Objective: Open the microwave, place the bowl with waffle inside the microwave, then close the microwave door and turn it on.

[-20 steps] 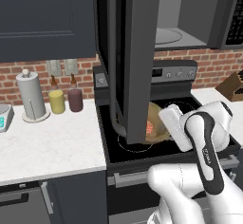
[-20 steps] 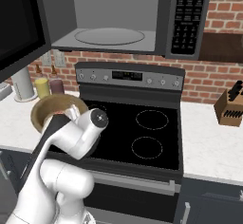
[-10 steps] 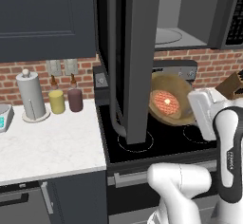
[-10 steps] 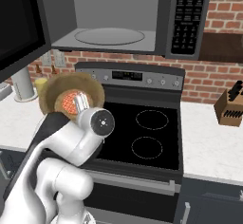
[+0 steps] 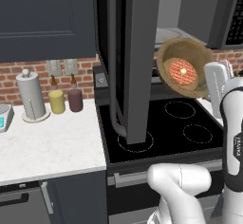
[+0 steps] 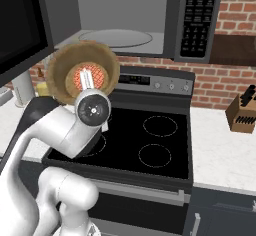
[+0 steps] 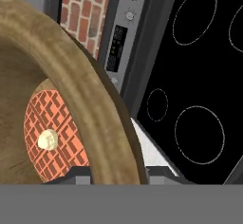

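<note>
The microwave (image 6: 125, 10) hangs above the stove with its light grey inside showing and its button panel (image 6: 196, 20) at the right. The microwave door (image 5: 138, 52) is swung wide open and stands edge-on, also seen as the microwave door (image 6: 20, 27). The brown bowl (image 5: 171, 52) is held up just below the opening, tipped steeply so its inside faces the base cameras. The waffle (image 5: 182, 72) lies against the bowl's bottom. My gripper (image 5: 210, 78) is shut on the bowl's rim. In the right base view the bowl (image 6: 65, 67) and waffle (image 6: 97, 75) sit above my gripper (image 6: 88, 82). The hand view shows the bowl (image 7: 85, 85) and the waffle (image 7: 47, 133).
A black stove (image 6: 155, 140) lies under the bowl. On the left counter (image 5: 52, 144) stand a paper towel roll (image 5: 31, 97) and two jars (image 5: 57, 102). A knife block (image 6: 242, 112) sits on the right counter. The open door blocks the space left of the bowl.
The arm has lifted the bowl from low over the stove up to the microwave opening. The bowl has tipped further, its inside now facing the cameras.
</note>
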Robot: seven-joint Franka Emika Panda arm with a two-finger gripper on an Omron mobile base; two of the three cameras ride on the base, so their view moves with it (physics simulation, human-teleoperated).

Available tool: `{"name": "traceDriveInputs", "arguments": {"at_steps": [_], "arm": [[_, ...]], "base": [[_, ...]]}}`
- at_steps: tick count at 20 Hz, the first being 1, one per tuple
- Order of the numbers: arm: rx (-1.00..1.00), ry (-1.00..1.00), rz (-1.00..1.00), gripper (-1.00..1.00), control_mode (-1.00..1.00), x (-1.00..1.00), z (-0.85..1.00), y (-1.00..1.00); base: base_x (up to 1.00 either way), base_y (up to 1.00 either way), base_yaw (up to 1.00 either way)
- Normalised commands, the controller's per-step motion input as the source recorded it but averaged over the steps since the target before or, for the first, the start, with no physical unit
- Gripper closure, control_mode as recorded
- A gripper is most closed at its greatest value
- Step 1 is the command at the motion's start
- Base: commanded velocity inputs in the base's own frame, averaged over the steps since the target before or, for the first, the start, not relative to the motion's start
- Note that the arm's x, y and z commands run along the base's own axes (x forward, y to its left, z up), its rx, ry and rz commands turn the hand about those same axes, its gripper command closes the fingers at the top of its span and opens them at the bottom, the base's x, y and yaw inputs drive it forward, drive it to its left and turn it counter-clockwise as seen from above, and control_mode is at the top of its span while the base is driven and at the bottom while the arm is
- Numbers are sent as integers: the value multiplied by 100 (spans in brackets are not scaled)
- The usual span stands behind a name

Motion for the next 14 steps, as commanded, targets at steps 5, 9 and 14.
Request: {"name": "traceDriveInputs", "arguments": {"at_steps": [5,9,14], "arm": [[0,0,-9,100,-100,34,94,-15],[0,5,-1,100,-100,60,61,-7],[0,4,0,100,-100,68,24,-7]], "base": [[0,0,0],[0,0,0],[0,0,0]]}}
